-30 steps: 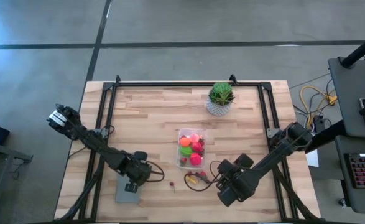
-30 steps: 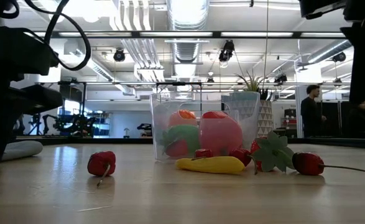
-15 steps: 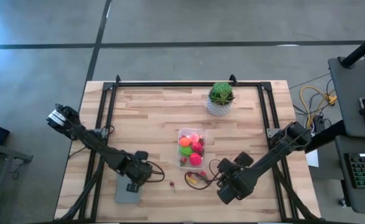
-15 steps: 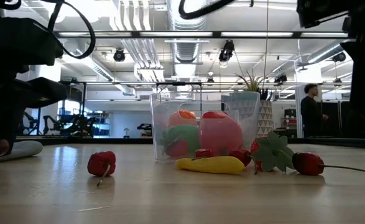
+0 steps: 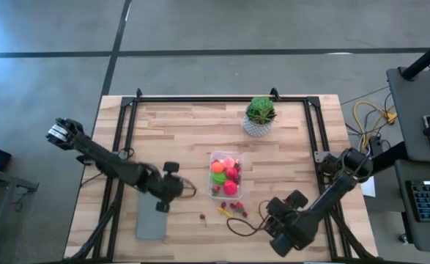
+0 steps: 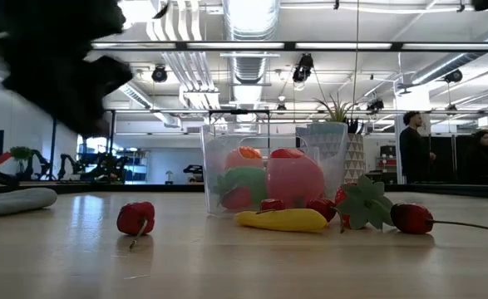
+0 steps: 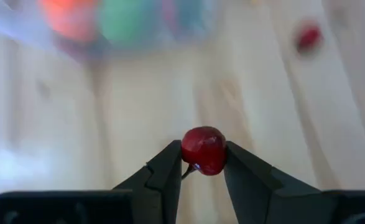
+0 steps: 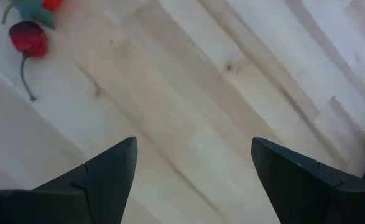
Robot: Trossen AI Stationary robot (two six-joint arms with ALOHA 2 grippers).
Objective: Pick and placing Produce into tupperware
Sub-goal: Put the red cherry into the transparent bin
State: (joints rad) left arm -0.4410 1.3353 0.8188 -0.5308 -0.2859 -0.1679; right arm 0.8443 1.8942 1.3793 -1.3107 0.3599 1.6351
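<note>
The clear tupperware [image 5: 225, 174] [image 6: 273, 170] stands mid-table with orange, green and pink produce inside. Loose produce lies at its near side: a red berry [image 5: 202, 217] [image 6: 135, 218], a yellow piece [image 6: 281, 219], and a stemmed cherry [image 6: 411, 218] [image 8: 28, 36]. My left gripper [image 5: 161, 206] [image 7: 202, 163] hovers left of the tub, above the table, shut on a small red cherry [image 7: 203, 149]. My right gripper [image 5: 272, 222] [image 8: 191, 168] hangs open over bare wood near the front right, with nothing between its fingers. My left gripper pinches the red cherry's round body [image 7: 203, 150] between its two fingertips, one on each side. The fingers slant down from the table's left. The cherry is lifted clear of the table, and its short stem [image 7: 188, 169] shows beside one finger.
A flat grey rectangle [image 5: 150, 220] lies on the table at the near left, below the left arm. A green spiky plant in a white pot [image 5: 260, 116] stands behind the tub. A black frame [image 5: 200, 99] runs round the table's edges. People stand in the room beyond.
My left gripper has risen off the grey rectangle and swung toward the far right, closer to the tupperware, staying shut on the cherry. My right gripper has drawn back toward the near right corner, away from the loose produce.
</note>
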